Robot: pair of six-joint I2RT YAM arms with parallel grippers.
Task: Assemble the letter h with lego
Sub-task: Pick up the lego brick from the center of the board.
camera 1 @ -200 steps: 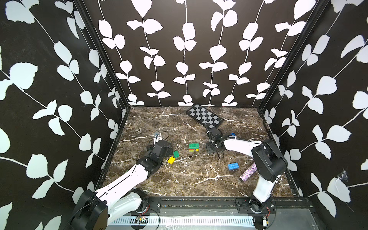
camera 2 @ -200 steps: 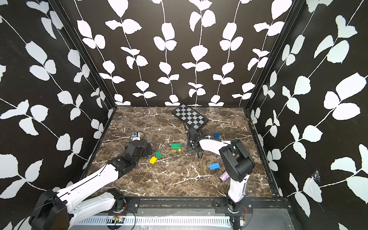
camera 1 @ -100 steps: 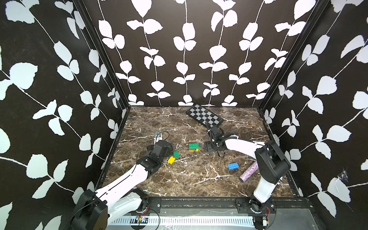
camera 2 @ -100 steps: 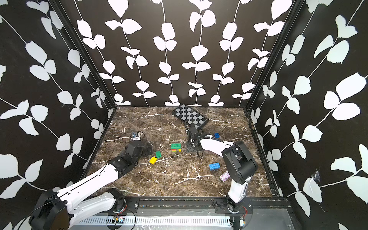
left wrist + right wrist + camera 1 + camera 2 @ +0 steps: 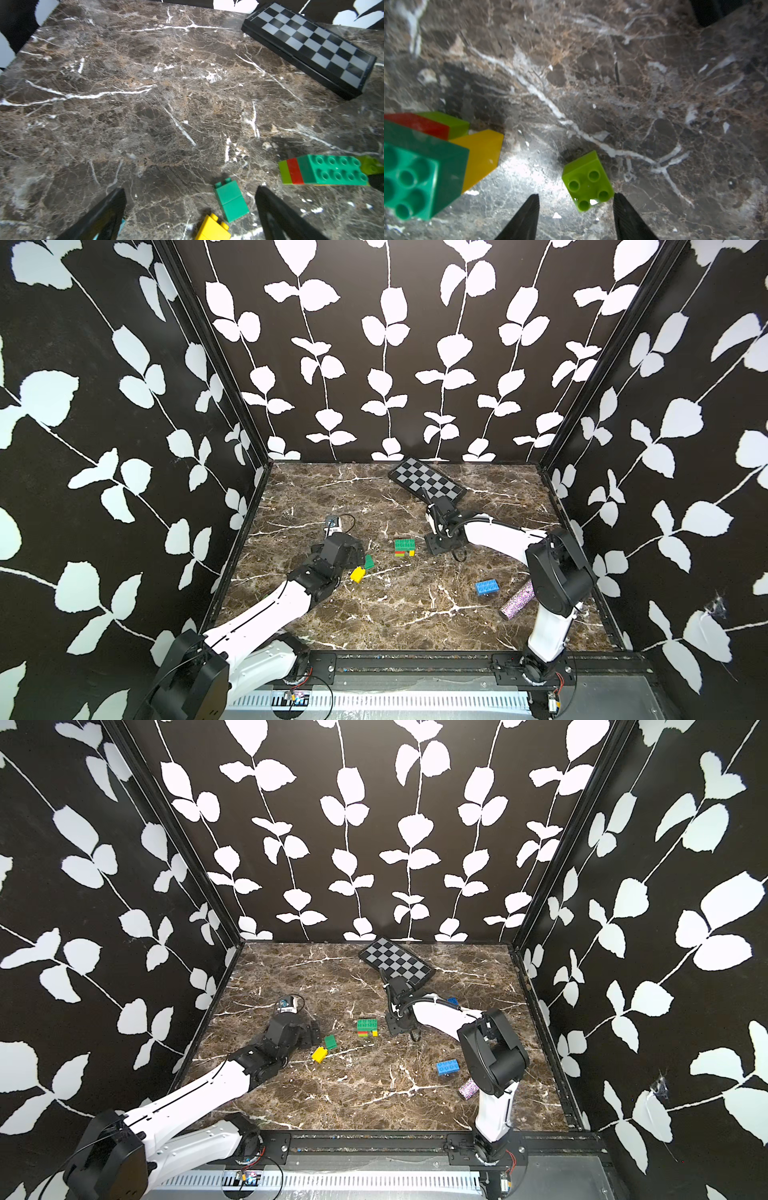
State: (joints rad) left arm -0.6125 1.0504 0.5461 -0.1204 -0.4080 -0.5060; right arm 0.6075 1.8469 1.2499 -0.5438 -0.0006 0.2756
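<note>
A joined lego stack [image 5: 405, 548] [image 5: 367, 1028] of dark green, red, lime and yellow bricks lies mid-table; it also shows in the wrist views [image 5: 330, 170] [image 5: 421, 166]. My right gripper [image 5: 576, 197] [image 5: 434, 547] points down just right of it, jaws apart. A small lime brick [image 5: 586, 180] lies on the table between the fingertips, its corner against one finger. My left gripper [image 5: 190, 193] [image 5: 359, 549] is wide open and low over the table. A dark green brick [image 5: 230, 200] [image 5: 369, 562] and a yellow brick [image 5: 213, 228] [image 5: 358, 574] lie between its fingers.
A blue brick [image 5: 487, 587] [image 5: 448, 1067] lies front right, beside a glittery purple cylinder [image 5: 517, 600]. Another blue brick [image 5: 453, 1001] peeks from behind the right arm. A checkered board [image 5: 426, 484] [image 5: 311, 49] lies at the back. Black patterned walls enclose the marble table.
The right arm has shifted only slightly beside the joined stack. The left arm has shifted slightly to the right; the loose bricks have not moved.
</note>
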